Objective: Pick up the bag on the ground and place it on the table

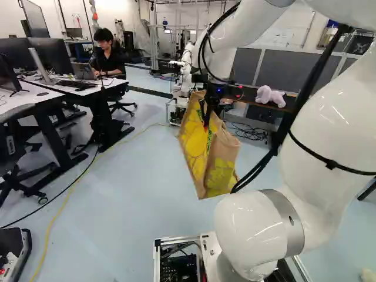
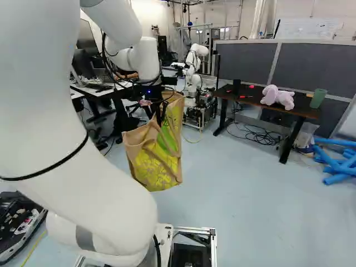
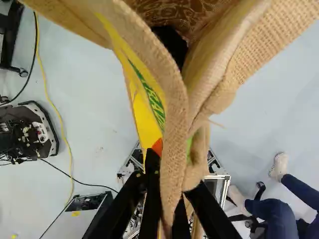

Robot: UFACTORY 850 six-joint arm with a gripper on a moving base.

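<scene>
With the bag [image 2: 153, 161] already lifted, the gripper [image 3: 172, 174], closed around its cloth, should next carry it toward the table [image 2: 303, 107], upper right in the right base view.

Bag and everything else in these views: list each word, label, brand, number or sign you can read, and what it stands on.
No text is clear enough to quote.
Bag: green and yellow lettering, too blurred to read.
White board on the back wall: marks too small to read.
</scene>
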